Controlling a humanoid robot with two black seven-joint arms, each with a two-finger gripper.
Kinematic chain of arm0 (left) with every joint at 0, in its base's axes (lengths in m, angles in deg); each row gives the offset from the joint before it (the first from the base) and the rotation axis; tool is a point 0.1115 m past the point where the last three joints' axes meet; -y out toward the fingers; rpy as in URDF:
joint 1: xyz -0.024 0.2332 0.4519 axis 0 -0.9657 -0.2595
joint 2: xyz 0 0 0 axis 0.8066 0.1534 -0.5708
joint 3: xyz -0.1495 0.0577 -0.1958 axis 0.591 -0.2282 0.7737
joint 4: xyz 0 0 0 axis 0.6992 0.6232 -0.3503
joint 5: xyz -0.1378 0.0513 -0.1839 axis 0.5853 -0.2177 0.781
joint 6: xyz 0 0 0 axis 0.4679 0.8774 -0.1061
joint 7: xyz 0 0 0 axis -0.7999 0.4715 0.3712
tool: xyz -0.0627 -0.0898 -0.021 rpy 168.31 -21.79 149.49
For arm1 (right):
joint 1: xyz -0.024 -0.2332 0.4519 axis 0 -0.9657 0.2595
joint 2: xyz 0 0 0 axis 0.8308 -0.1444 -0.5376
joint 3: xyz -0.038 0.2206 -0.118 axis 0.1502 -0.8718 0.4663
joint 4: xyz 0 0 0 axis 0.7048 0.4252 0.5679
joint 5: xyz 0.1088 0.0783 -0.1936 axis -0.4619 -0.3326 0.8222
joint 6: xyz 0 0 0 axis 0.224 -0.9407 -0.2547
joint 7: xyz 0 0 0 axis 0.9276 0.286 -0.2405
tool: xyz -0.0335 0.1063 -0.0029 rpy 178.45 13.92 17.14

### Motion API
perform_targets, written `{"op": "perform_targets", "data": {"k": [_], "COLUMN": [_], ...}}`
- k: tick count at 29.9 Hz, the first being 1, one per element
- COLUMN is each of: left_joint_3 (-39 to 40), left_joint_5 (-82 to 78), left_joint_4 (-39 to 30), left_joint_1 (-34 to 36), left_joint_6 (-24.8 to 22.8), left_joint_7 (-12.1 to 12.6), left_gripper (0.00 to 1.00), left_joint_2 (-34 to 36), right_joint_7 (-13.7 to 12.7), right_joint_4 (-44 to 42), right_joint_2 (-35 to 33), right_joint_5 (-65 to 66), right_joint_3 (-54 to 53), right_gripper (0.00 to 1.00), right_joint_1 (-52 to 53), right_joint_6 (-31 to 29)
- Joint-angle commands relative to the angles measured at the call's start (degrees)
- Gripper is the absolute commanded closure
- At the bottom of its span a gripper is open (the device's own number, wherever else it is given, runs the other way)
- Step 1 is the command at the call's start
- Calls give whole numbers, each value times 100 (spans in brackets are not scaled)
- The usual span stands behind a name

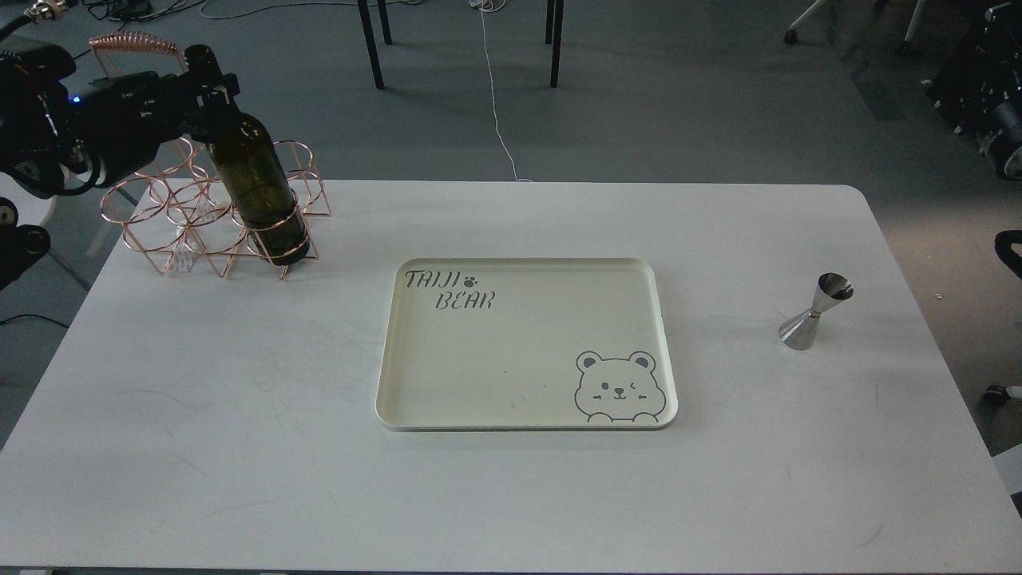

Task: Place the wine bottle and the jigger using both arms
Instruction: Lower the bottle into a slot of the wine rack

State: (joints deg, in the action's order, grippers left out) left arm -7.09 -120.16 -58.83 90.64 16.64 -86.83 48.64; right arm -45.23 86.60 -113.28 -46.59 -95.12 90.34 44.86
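Note:
The dark olive-green wine bottle (257, 185) stands tilted in the front right ring of a copper wire rack (188, 216) at the table's far left. My left gripper (209, 88) is shut on the bottle's neck, just below its mouth. The silver jigger (814, 311) stands upright on the white table at the right, with nothing near it. My right gripper is at the top right of the view.
A cream tray (527, 415) with a bear drawing and "TAIJI BEAR" lettering lies at the table's middle. Chair legs (369, 44) and a white cable (495, 104) are on the floor behind the table. My right arm is at the far right.

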Motion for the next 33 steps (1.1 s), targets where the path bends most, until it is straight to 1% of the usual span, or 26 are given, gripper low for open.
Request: {"op": "perform_targets", "data": {"k": [1,3,4,15,16,17,18,21,23,25,27,29,31,32,33], "left_joint_3": [0,0,-9,-9,-18,-26,-44,-79,-97,-105,-105,-105,-105,-105,-105], "left_joint_5": [221,388,450,486,477,468,459,450,442,441,433,433,441,459,476], "left_joint_4": [91,135,153,171,180,180,180,180,180,180,180,180,180,180,180], "left_joint_1": [-1,8,8,-9,-9,-9,-1,-1,-1,-1,-1,8,8,8,8], "left_joint_6": [29,30,30,29,30,30,30,30,30,30,30,30,30,30,30], "left_joint_7": [-4,-12,-13,14,14,14,23,23,14,23,31,23,23,31,40], "left_gripper": [23,19,18,18,22,29,40,67,77,84,89,89,88,86,82], "left_joint_2": [-10,-10,-10,-28,-28,-19,-19,-10,-19,-19,-19,-19,-19,-28,-28], "right_joint_7": [0,0,0,0,0,0,0,0,0,0,0,0,0,0,0], "right_joint_4": [-1,-1,-1,8,0,-1,-1,-1,-1,0,-1,-1,8,8,8], "right_joint_2": [9,9,0,9,0,-9,-18,-26,-26,-26,-18,-18,-18,-18,-18], "right_joint_5": [0,0,0,0,0,0,0,0,0,0,0,0,0,0,0], "right_joint_3": [0,0,0,0,0,0,0,0,0,0,0,0,0,0,9], "right_gripper": [2,2,2,2,2,2,2,2,2,2,2,2,2,2,2], "right_joint_1": [0,8,8,17,17,17,17,8,8,8,8,8,17,17,17], "right_joint_6": [7,-2,-2,-2,-2,-2,-2,-2,-2,-2,-2,-2,-2,-2,-2]}}
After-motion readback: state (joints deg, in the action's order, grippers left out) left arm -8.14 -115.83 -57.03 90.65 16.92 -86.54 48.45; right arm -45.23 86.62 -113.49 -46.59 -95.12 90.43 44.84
